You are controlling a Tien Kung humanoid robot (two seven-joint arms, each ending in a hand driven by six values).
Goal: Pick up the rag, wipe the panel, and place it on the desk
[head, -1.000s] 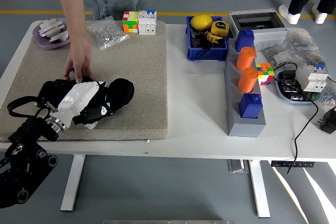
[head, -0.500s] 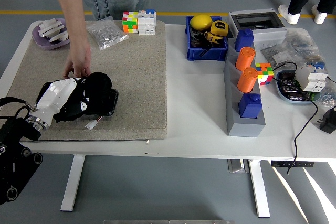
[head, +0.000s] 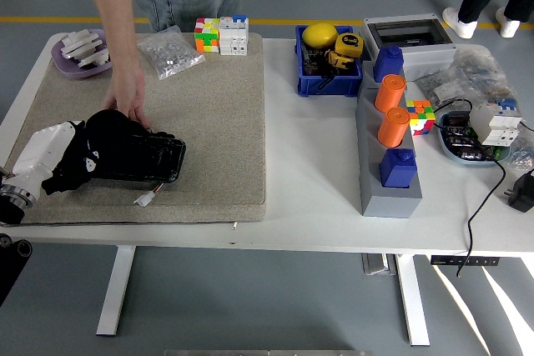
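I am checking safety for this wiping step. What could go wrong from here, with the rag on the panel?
1. The person's hand rests at the panel's far edge, right beside the left robot hand and the black rag; another stroke might hit the fingers.
2. A small white connector on a wire hangs from the panel's near edge; the rag might snag it.
3. The panel lies loose on the mat, so it might slide.

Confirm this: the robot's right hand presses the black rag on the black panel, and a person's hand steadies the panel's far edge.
Wrong hand. The head view shows the left hand, coming in from the picture's left, pressing the black rag on the black panel; no right hand is in view. The rest stands: the person's hand rests at the panel's far edge.
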